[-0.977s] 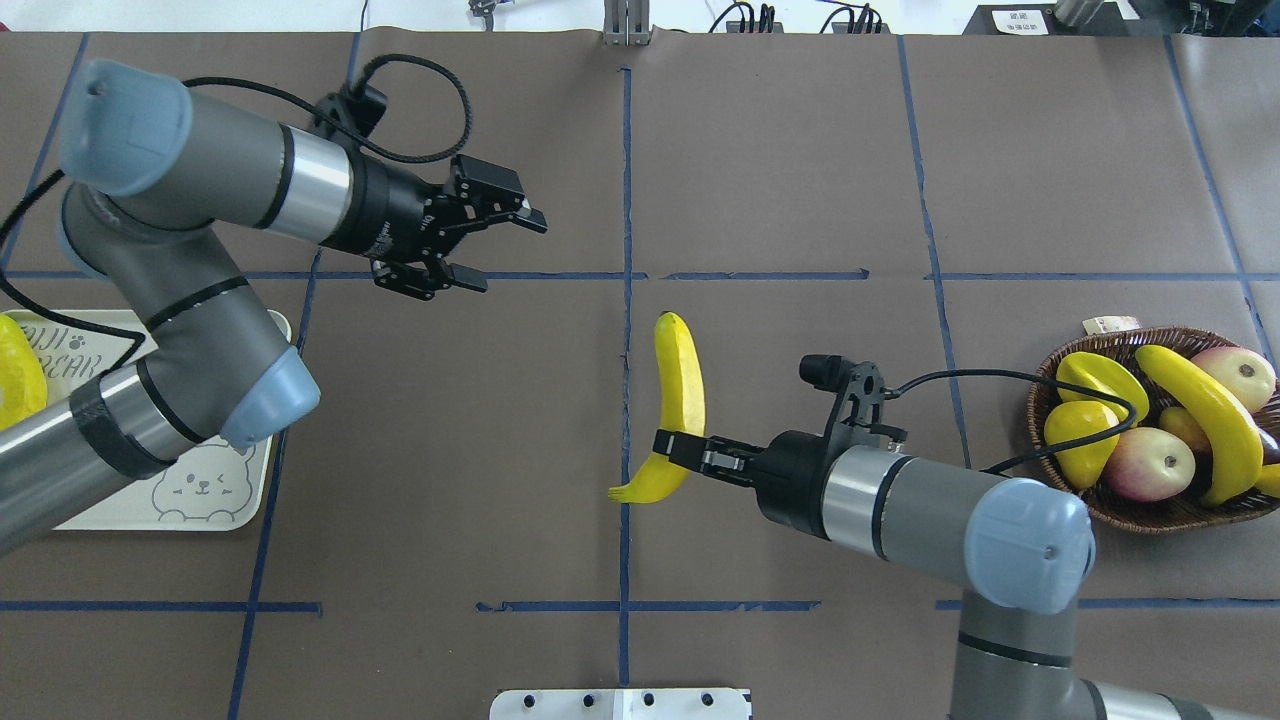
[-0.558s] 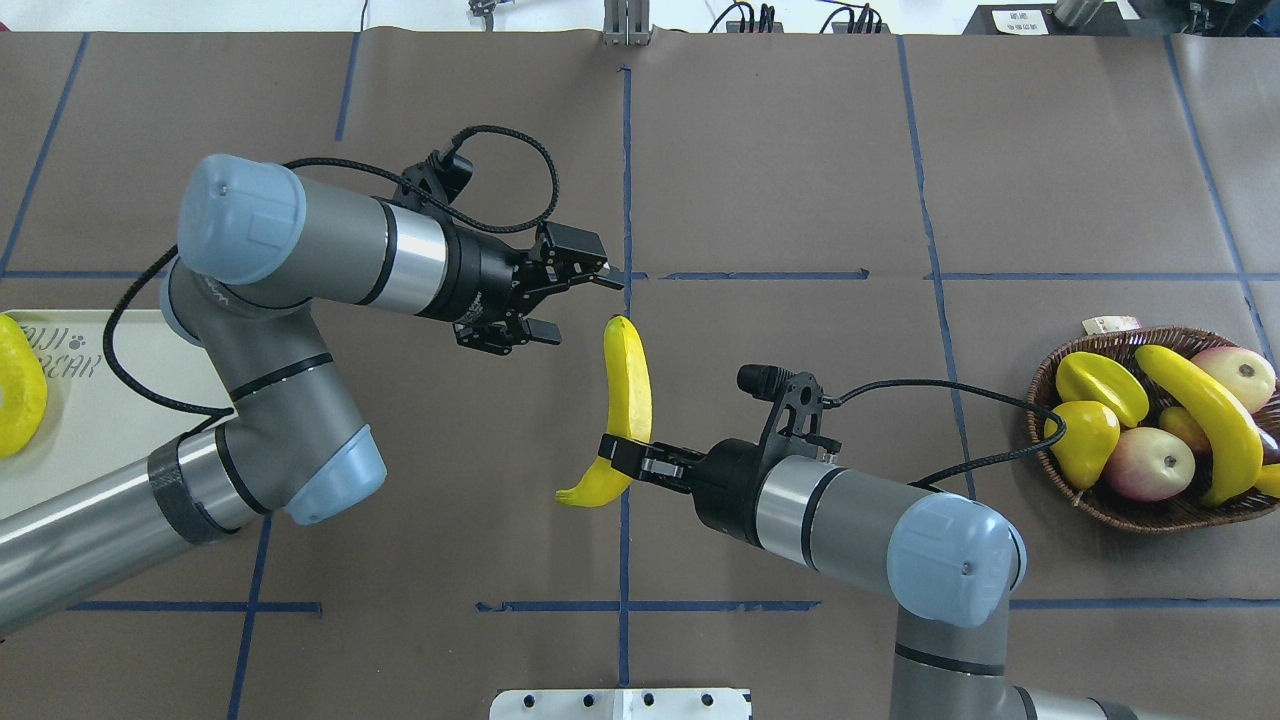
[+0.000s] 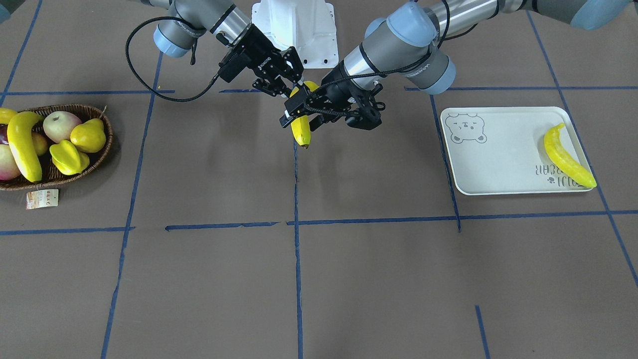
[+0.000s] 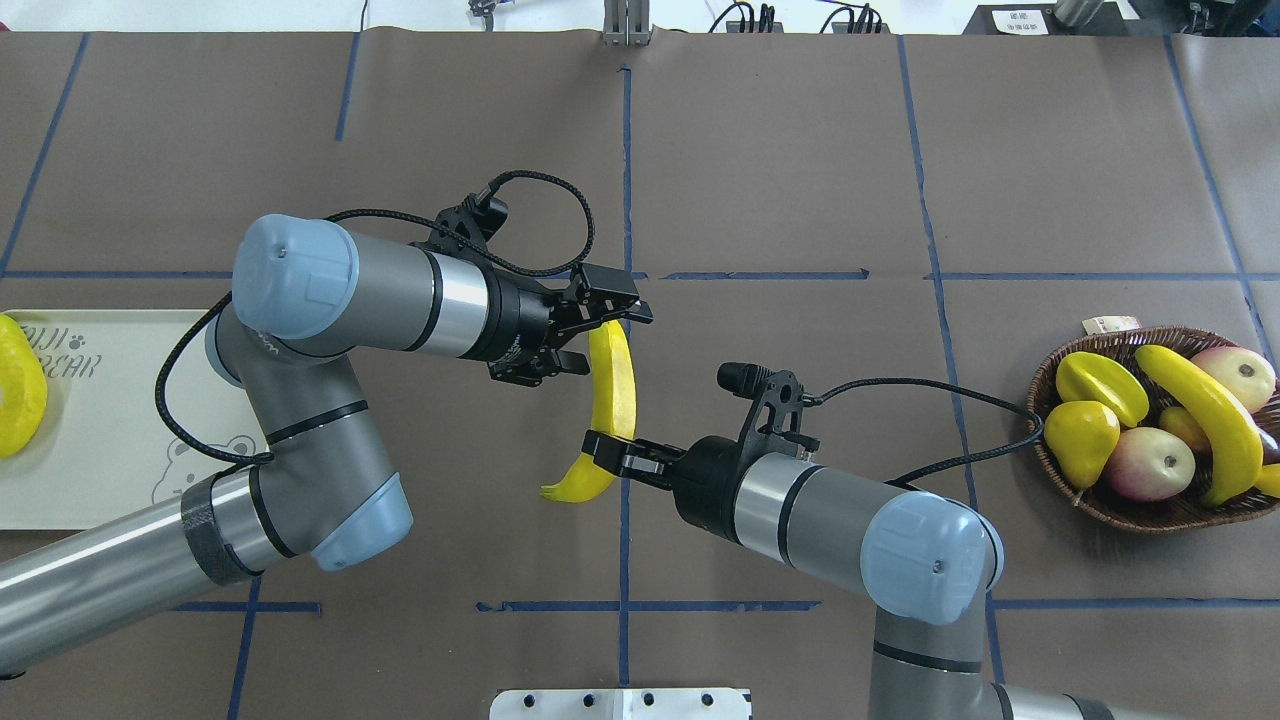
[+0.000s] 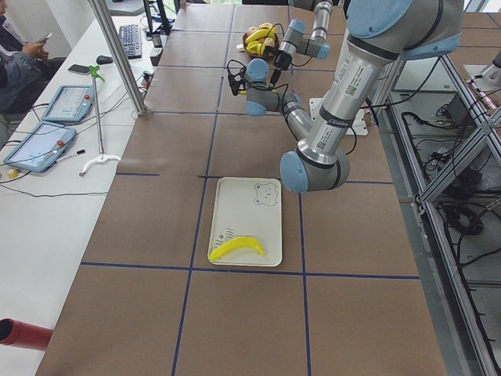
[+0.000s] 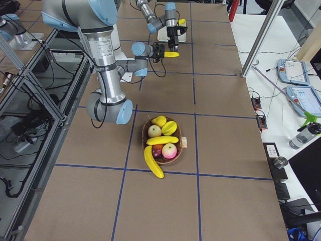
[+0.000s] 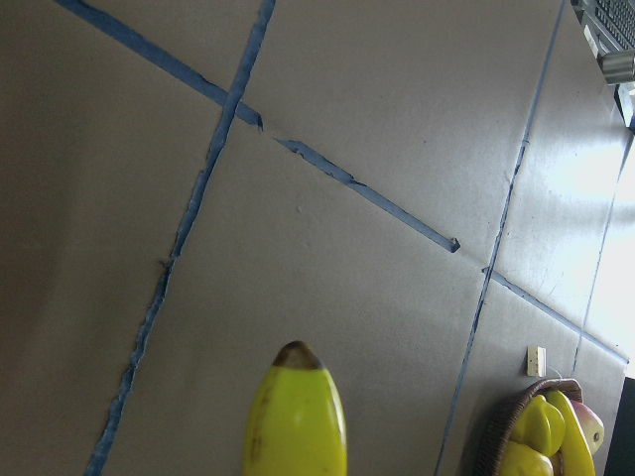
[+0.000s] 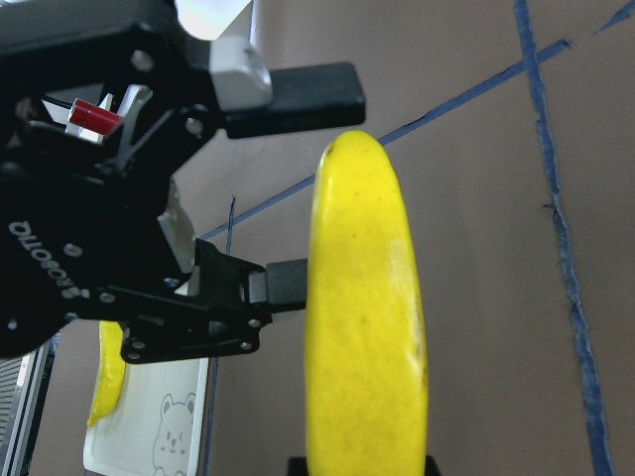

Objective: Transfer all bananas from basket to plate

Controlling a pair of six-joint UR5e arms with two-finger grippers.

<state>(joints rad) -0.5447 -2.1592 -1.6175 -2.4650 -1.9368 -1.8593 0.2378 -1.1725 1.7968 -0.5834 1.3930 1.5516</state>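
Note:
My right gripper [image 4: 612, 450] is shut on a yellow banana [image 4: 612, 390] near its stem end and holds it above the table's middle. My left gripper [image 4: 607, 340] is open, and its jaws straddle the banana's far end, which shows in the left wrist view [image 7: 296, 416]. From the front, the right gripper [image 3: 295, 86] and left gripper [image 3: 299, 117] meet on this banana [image 3: 301, 132]. One banana [image 3: 568, 157] lies on the bear plate [image 3: 498, 149]. The wicker basket [image 4: 1150, 510] at the right holds a long banana [image 4: 1200, 420] and part of another [image 4: 1270, 480].
The basket also holds a yellow pear [image 4: 1080, 435], a starfruit [image 4: 1100, 385] and apples [image 4: 1150, 465]. Its paper tag [image 4: 1110, 325] lies on the table behind it. The white base plate [image 4: 620, 705] sits at the near table edge.
My left arm has swung right from near the plate, and its open jaws now straddle the banana's far end. My right arm has carried the banana leftward.

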